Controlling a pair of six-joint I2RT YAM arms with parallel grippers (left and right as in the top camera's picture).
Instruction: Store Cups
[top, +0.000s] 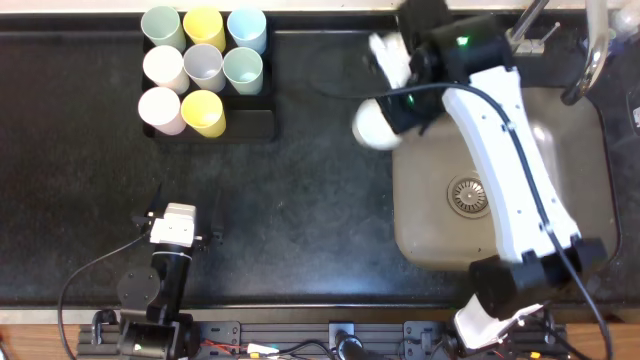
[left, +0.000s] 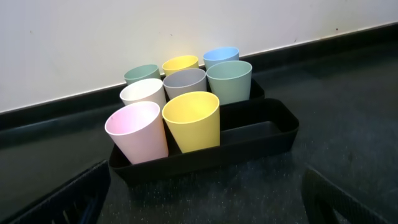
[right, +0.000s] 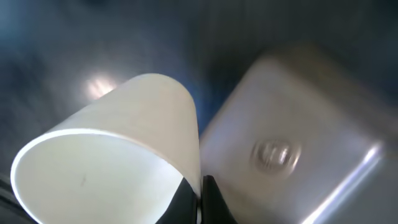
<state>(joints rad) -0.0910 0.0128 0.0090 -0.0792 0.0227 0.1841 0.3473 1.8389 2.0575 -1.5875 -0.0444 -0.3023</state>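
A black tray (top: 255, 125) at the back left of the counter holds several upright cups in pastel colours. In the left wrist view the tray (left: 273, 134) has a yellow cup (left: 193, 121) and a pink cup (left: 138, 132) in its front row, with a bare slot beside them. My right gripper (top: 402, 98) is shut on a white cup (top: 375, 125), held tilted over the counter next to the sink's left rim. The white cup (right: 112, 168) has its mouth close to the camera, with the gripper (right: 200, 200) pinching its rim. My left gripper (top: 175, 226) stands open near the front left, facing the tray.
A steel sink (top: 560, 200) with a round drain (top: 470, 195) takes up the right side, a faucet (top: 600, 40) behind it. The sink's drain (right: 273, 152) lies to the right of and in front of the held cup. Dark counter (top: 300, 220) lies between tray and sink.
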